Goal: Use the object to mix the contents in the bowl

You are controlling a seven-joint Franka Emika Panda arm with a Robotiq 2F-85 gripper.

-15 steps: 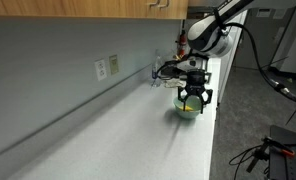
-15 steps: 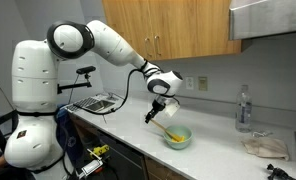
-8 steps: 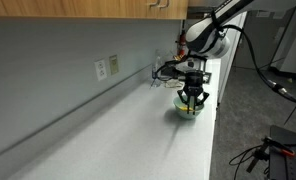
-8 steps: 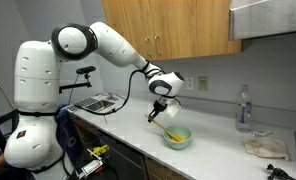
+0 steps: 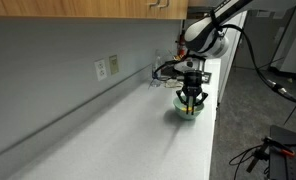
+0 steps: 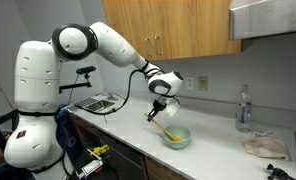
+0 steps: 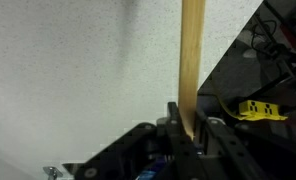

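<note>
While the gripper (image 6: 160, 110) hangs above the counter beside the bowl (image 6: 177, 139), its jaws are pressed together on a wooden stick (image 6: 170, 124), which slants down from the fingers into the bowl. Inside the bowl lie the contents (image 6: 175, 135), a small yellow mass about where the stick's lower end reaches; whether the tip touches it I cannot tell. The bowl, pale mint-green and round, stands on the white countertop (image 6: 218, 160), close to the counter's front edge in both exterior views. In an exterior view the gripper (image 5: 193, 97) sits almost straight in front of the bowl (image 5: 188, 111). In the wrist view the stick (image 7: 192, 55) runs straight out from between the dark fingers (image 7: 210, 128), across the speckled counter surface. On the wall behind the bowl is an outlet (image 6: 195, 84). Well apart from the bowl, against the wall, stands a clear bottle (image 6: 245, 108), with a crumpled cloth (image 6: 263, 146) near it. On the bowl's opposite side, also well apart, rests a wire rack (image 6: 94, 102).
</note>
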